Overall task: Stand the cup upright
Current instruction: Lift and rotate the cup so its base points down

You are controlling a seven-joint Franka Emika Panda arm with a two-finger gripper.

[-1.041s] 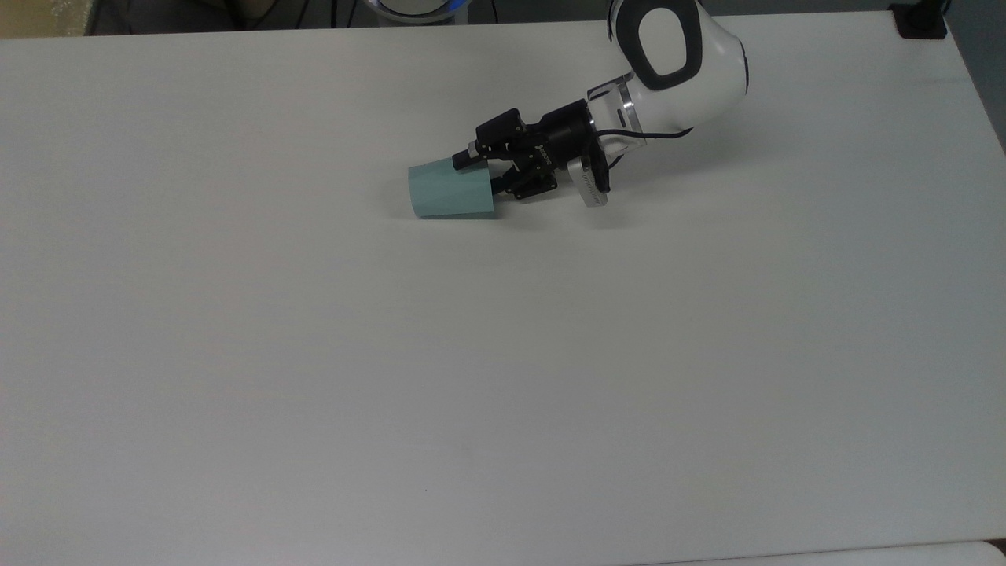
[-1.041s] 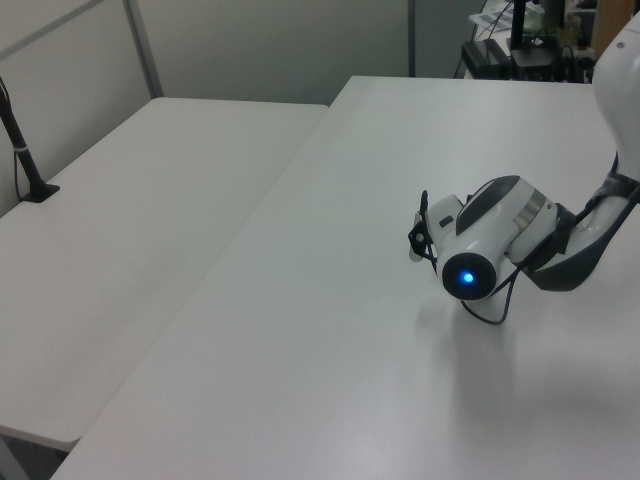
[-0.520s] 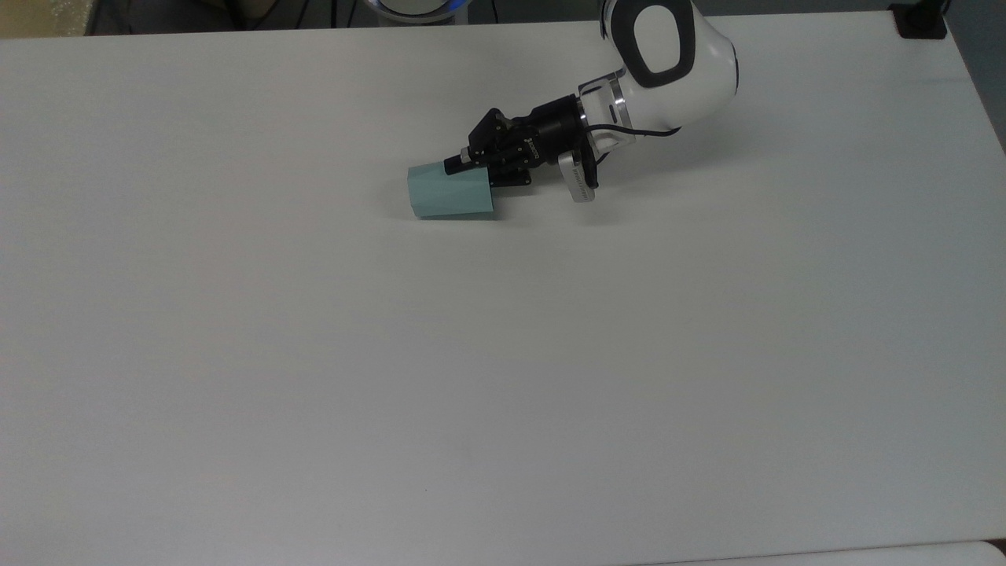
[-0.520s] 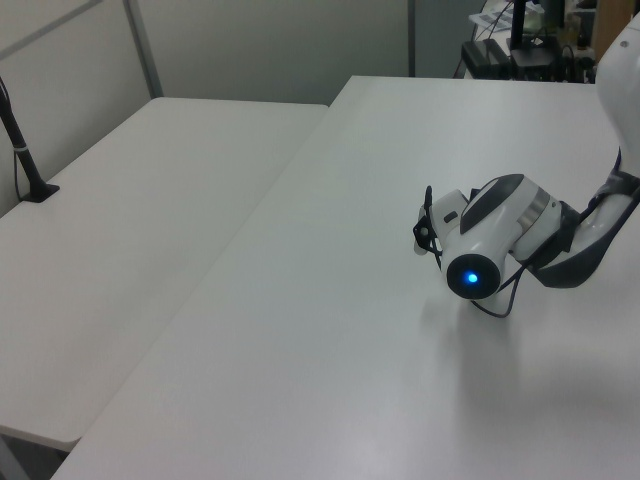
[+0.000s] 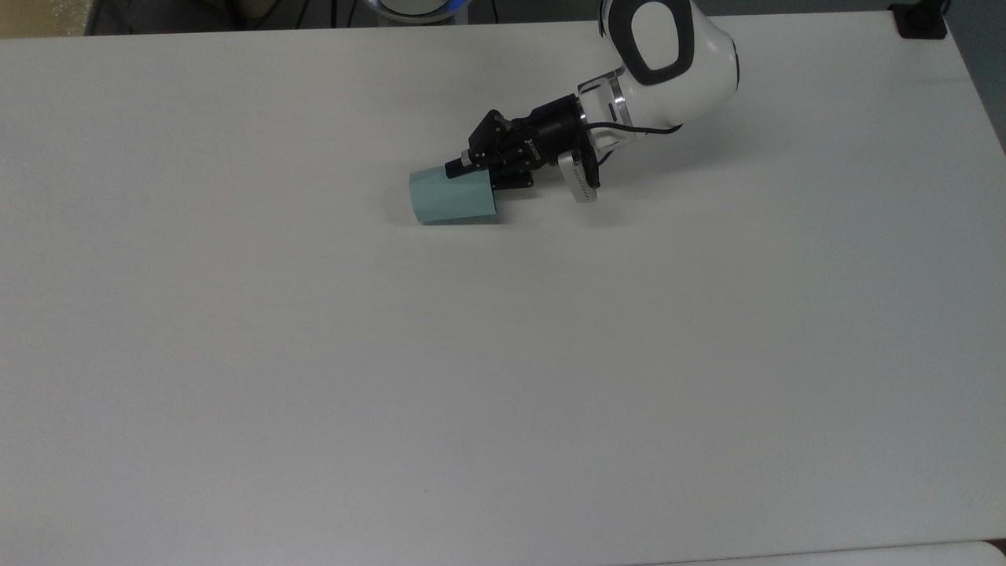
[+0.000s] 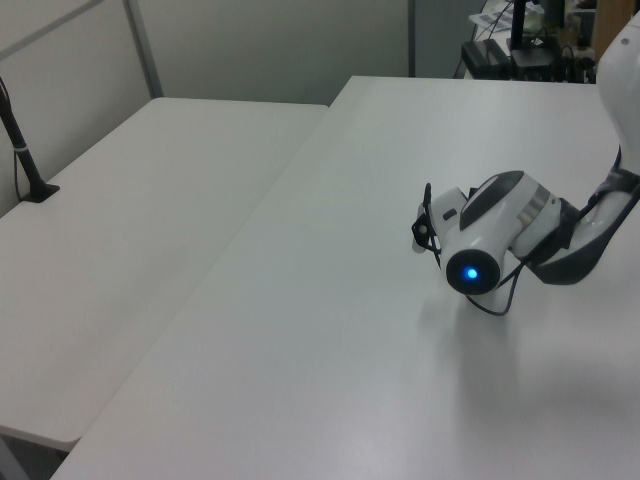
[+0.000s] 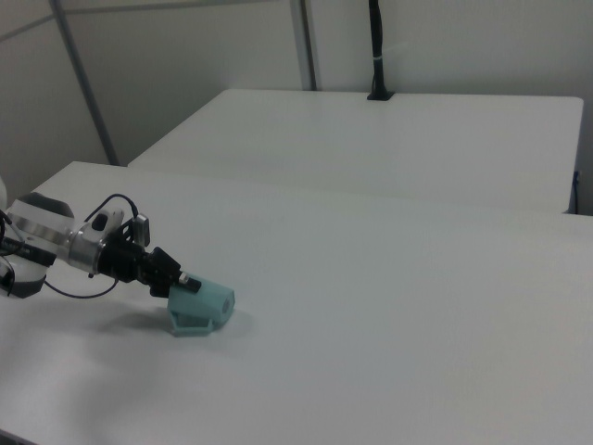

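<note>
The pale teal cup (image 5: 451,200) lies on its side on the white table (image 5: 503,354), left of the arm in the top view. Its narrow base points to the right view's right, and its wide mouth faces my gripper (image 5: 474,174). In the right view the cup (image 7: 206,306) has its handle underneath, against the table. The black gripper (image 7: 185,286) is shut on the cup's rim at the mouth end, with one finger (image 5: 457,166) lying along the top of the wall. In the left view the white wrist (image 6: 490,235) with its blue light hides the cup.
A second white table (image 7: 389,139) stands beyond a narrow gap, with a black post (image 7: 375,46) at its far edge. A dark block (image 5: 918,20) sits at the top view's upper right corner. Equipment (image 6: 520,40) stands past the table's far end in the left view.
The wrist and the cup have hardly turned, the cup showing much the same side in the top view. Cup and gripper have drifted slightly toward the top view's bottom.
</note>
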